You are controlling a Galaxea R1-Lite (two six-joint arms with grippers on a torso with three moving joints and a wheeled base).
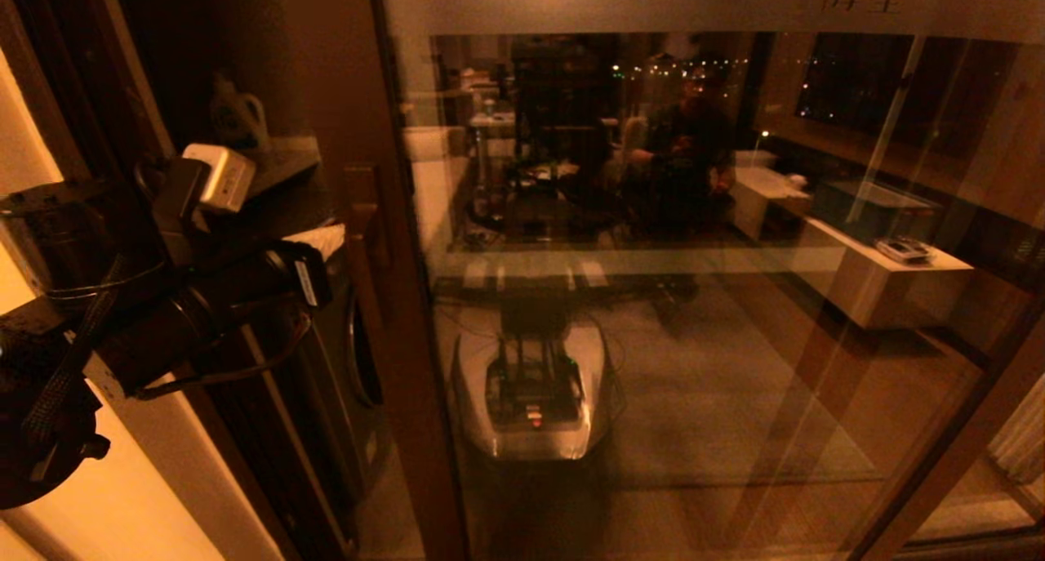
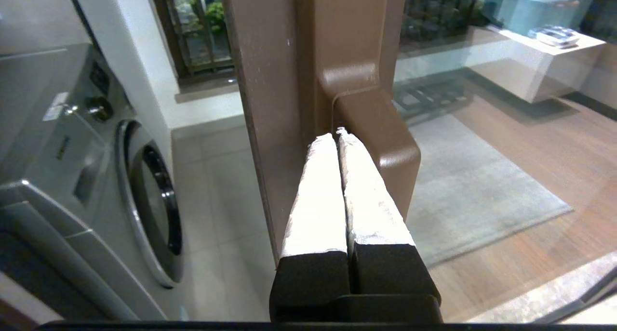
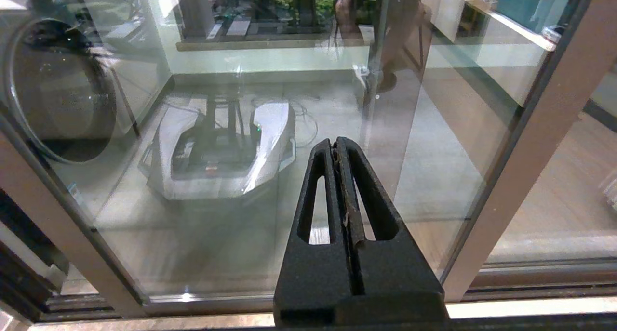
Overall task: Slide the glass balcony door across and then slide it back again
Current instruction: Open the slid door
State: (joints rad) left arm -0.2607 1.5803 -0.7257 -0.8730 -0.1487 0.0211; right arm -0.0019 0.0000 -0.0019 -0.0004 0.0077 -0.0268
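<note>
With the left arm reaching in from the side, the head view has the glass balcony door [image 1: 694, 300] filling the frame straight ahead, its wooden stile beside the washing machine [image 1: 343, 365].

Left wrist view: the left gripper [image 2: 337, 134] has its fingers clenched on nothing, tips pressed against the pull handle [image 2: 381, 128], apparently to shove, not grab.

Right wrist view: the right gripper [image 3: 336, 145], fingers clamped together and empty, hangs idle before the glass.
</note>
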